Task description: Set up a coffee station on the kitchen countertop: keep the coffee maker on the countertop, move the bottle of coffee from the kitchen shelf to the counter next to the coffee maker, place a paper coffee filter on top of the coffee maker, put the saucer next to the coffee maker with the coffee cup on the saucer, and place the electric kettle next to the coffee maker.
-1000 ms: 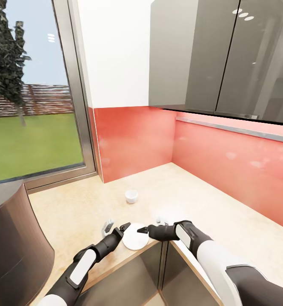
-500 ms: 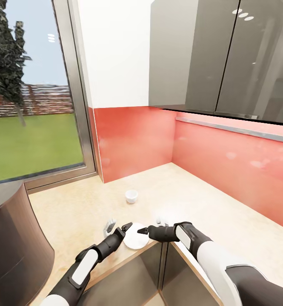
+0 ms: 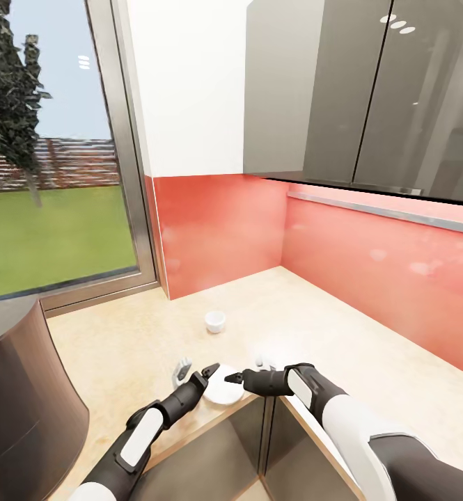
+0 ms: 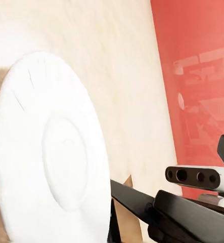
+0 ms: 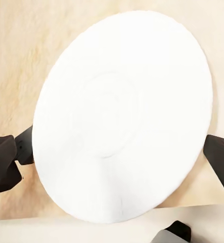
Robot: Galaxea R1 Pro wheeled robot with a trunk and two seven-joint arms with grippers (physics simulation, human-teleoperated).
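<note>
A white saucer (image 3: 223,391) is held tilted just above the front edge of the beige countertop (image 3: 342,348), in the corner. My right gripper (image 3: 232,378) reaches over it from the right and stands open. My left gripper (image 3: 208,373) comes in from the left, its tip at the saucer's rim, holding the saucer (image 4: 46,152). A small white coffee cup (image 3: 215,321) stands upright farther back, apart from both grippers. Coffee maker, bottle, filter and kettle are out of view.
Red backsplash walls (image 3: 370,271) meet behind the counter, with grey upper cabinets (image 3: 356,90) overhead. A big window (image 3: 50,181) is at the left and a dark rounded body (image 3: 22,396) stands below it. Two small pale objects (image 3: 181,370) (image 3: 264,360) flank the saucer.
My left arm has crept forward and to the right, carrying the saucer along with it. The right arm and cup stay where they were.
</note>
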